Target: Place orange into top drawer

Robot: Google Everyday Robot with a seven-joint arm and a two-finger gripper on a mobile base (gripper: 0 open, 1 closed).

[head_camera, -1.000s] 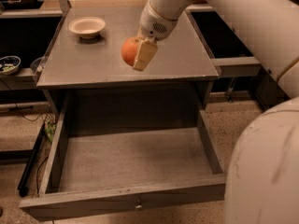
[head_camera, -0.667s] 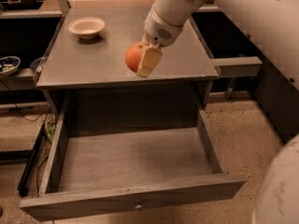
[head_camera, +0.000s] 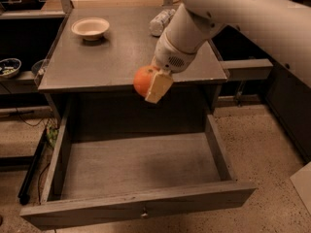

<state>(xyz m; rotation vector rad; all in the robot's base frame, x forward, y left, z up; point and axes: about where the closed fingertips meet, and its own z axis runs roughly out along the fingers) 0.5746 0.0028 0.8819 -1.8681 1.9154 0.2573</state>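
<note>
The orange (head_camera: 142,80) hangs in the air just off the front edge of the tabletop (head_camera: 112,57), above the back part of the open top drawer (head_camera: 141,166). It rests on nothing, so the claw (head_camera: 149,84) must be clamped on it. One cream finger (head_camera: 158,86) lies flat against the fruit's right side, and the other is hidden behind it. The white arm (head_camera: 194,28) reaches in from the upper right and slopes down to the wrist, which puts the load clear of the tabletop rim and over the drawer's opening.

The drawer is pulled well out. Its bare floor shows from wall to wall, and its front panel with the small knob (head_camera: 144,214) is at the bottom of the view. That leaves plenty of room below the fruit. On the tabletop, a cream bowl (head_camera: 90,27) sits near the far left corner and a clear bottle (head_camera: 160,21) lies at the back beside the arm, both well apart from the orange.

The carry looks nearly done. What remains, as I judge it, is to lower the fruit close to the drawer floor before letting go. A round fruit dropped from this height would likely bounce or roll toward a wall.
</note>
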